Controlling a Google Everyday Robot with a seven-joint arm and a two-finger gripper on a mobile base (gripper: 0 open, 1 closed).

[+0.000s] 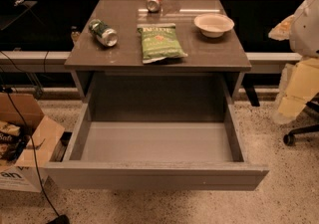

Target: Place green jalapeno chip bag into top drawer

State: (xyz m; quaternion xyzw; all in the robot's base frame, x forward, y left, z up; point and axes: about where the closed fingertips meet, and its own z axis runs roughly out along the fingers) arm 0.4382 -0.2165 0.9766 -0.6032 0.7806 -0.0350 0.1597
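Note:
The green jalapeno chip bag [160,42] lies flat on the grey-brown cabinet top [124,56], near its front edge at the middle. The top drawer [157,175] is pulled fully open below it, and its grey inside holds nothing. My gripper is the white and pale yellow shape [304,54] at the right edge; it stands well to the right of the cabinet.
A green-and-silver soda can [103,33] lies on its side left of the bag. A red can [154,0] lies at the back. A white bowl [214,24] sits at the right. A cardboard box [22,148] and cables are on the floor at left, and a chair base [299,133] at right.

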